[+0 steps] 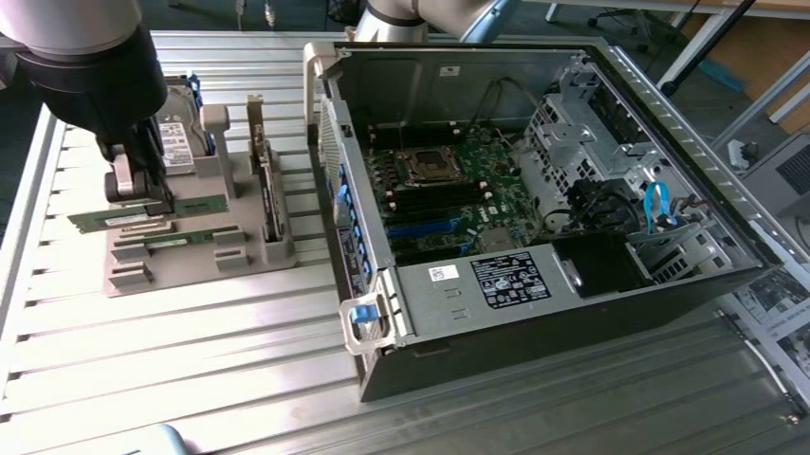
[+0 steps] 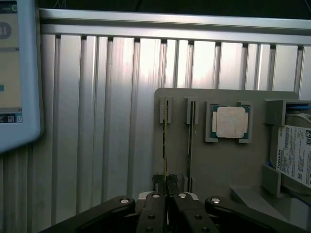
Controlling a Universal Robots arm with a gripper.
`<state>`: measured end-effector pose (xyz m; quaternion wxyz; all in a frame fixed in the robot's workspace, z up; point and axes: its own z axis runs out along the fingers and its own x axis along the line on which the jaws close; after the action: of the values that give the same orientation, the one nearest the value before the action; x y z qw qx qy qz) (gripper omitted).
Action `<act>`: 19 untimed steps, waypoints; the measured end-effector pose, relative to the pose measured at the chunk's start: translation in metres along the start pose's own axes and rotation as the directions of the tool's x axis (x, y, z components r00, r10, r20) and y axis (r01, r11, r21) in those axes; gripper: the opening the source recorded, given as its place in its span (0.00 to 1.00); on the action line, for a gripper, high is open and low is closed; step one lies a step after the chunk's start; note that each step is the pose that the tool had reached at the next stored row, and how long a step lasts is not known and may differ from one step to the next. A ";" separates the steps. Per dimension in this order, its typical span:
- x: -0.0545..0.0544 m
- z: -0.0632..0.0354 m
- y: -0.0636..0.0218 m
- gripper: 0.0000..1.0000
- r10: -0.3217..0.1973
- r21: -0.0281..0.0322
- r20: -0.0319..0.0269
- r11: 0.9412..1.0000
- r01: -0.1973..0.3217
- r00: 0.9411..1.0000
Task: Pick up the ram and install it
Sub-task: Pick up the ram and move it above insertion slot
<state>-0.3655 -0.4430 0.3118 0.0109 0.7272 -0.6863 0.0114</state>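
Gripper (image 1: 142, 201), jaws clamped narrow on the ram (image 1: 196, 204) near its middle, at the tray (image 1: 177, 277) — long axis about nine to three o'clock in the exterior view.

1. Your table (image 1: 190, 360) was ribbed bare metal, with a brushed shine.
2. Your holder tray (image 1: 177, 275) looked like matt grey plastic.
3. The ram (image 1: 190, 205) was green circuit board, slightly glossy.
4. Your gripper (image 2: 166, 184) was matt black, with shiny screw heads.
5. The processor (image 2: 231, 121) had a dull silver metal lid.
6. The computer case (image 1: 506, 351) was dark and matt outside, bare sheet metal inside.
7. The hard drive (image 2: 297, 155) carried a white paper label.
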 end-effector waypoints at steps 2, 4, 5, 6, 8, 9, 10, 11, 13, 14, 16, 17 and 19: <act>0.000 -0.0012 0.0000 0.13 0.000 0.000 0.000 1.000 0.000 1.000; 0.000 -0.0024 0.0000 0.13 0.000 0.000 0.000 1.000 0.000 1.000; 0.000 -0.0030 0.0000 0.13 0.000 0.000 0.000 1.000 0.000 1.000; 0.000 -0.0036 0.0000 0.13 0.000 0.000 0.000 1.000 0.000 1.000; 0.000 -0.0049 0.0000 0.13 0.000 0.000 0.000 1.000 0.000 1.000; 0.000 -0.0055 0.0000 0.13 0.000 0.000 0.000 1.000 0.000 1.000; 0.000 -0.0061 0.0000 0.13 0.000 0.000 0.000 1.000 0.000 1.000; 0.000 -0.0067 0.0000 0.13 0.000 0.000 0.000 1.000 0.000 1.000; 0.000 -0.0078 0.0000 0.13 0.000 0.000 0.000 1.000 0.000 1.000; 0.000 -0.0086 0.0000 0.13 0.000 0.000 0.000 1.000 0.000 1.000; 0.000 -0.0103 0.0000 0.13 0.000 0.000 0.000 1.000 0.000 1.000; 0.000 -0.0108 0.0000 0.13 0.000 0.000 0.000 1.000 0.000 1.000; 0.000 -0.0118 0.0000 0.13 0.000 0.000 0.000 1.000 0.000 1.000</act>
<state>-0.3655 -0.4430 0.3235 0.0109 0.7272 -0.6862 0.0114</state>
